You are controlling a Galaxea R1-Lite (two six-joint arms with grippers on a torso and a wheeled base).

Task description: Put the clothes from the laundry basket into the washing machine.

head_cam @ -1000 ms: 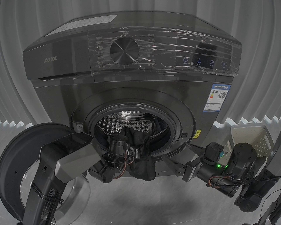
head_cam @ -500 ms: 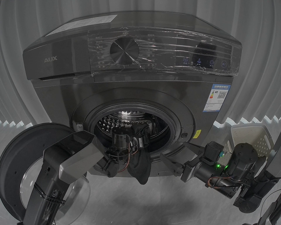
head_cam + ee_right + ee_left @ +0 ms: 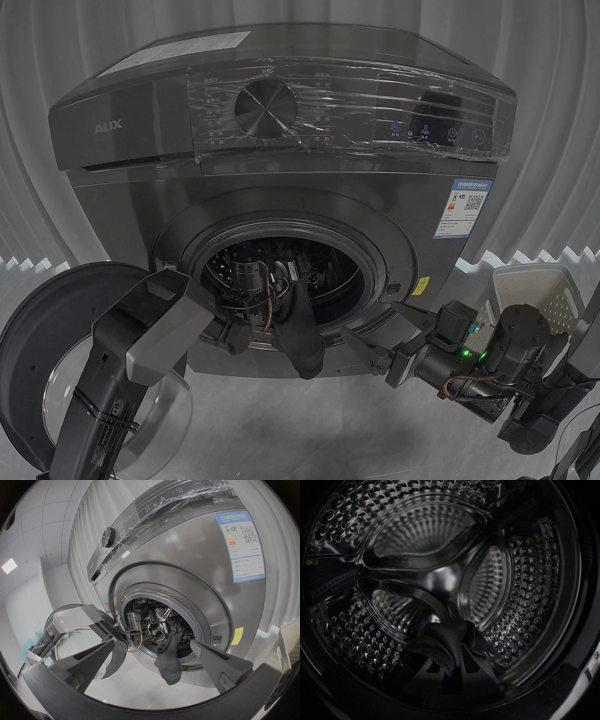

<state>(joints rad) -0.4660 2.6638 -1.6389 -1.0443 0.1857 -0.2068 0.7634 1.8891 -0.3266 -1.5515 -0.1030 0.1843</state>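
Observation:
The washing machine (image 3: 281, 187) stands with its round opening facing me. My left gripper (image 3: 305, 275) is inside the drum's mouth, shut on a black garment (image 3: 300, 337). The garment's loose end hangs out over the lower rim and down the front. In the left wrist view the bunched black garment (image 3: 447, 642) sits at the fingertips against the shiny dimpled drum (image 3: 425, 542). My right gripper (image 3: 378, 331) stands open and holds nothing, low in front of the machine's right side. The right wrist view shows the black garment (image 3: 168, 664) dangling from the opening.
The machine's round door (image 3: 37, 350) is swung open to the left, beside my left arm. A white laundry basket (image 3: 537, 294) stands on the floor at the right, behind my right arm. Grey floor (image 3: 281, 425) lies in front of the machine.
My left arm has pushed up and deeper into the drum, and the garment's hanging end has risen with it. The right gripper has edged slightly left.

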